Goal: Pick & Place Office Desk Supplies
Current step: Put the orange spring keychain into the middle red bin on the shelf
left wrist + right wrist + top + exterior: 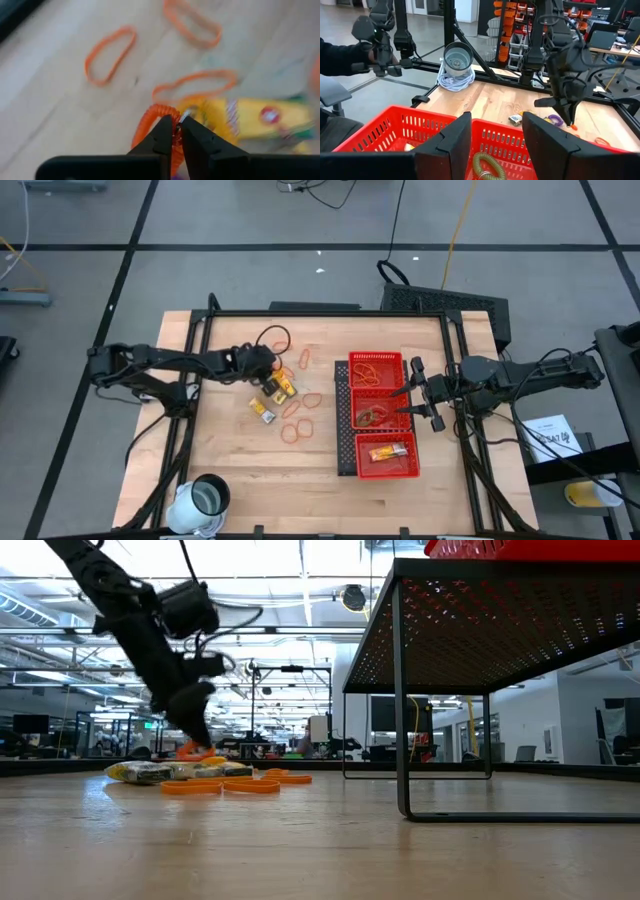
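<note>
Orange coils and thin rubber-band loops (296, 420) lie scattered on the pale wooden desk (240, 470), mostly left of centre, mixed with small yellow packets (283, 387). Judging by the layout, the sorting is partly done: the red mesh tray (343, 430), at about 3 o'clock from the pile, already holds bands in its far compartment, a greenish coil in the middle and a yellow packet in the near one, while most loops and packets remain loose.

At the pile's 10 o'clock edge, the left pincer (176, 131) is pinched nearly closed on a ribbed orange spiral band (150, 117), beside a glossy packet. The right pincer (496, 145) hovers over the tray's middle compartment, fingers apart and holding nothing. A white cylindrical cup (205, 498) stands at the desk's 7 o'clock corner.
</note>
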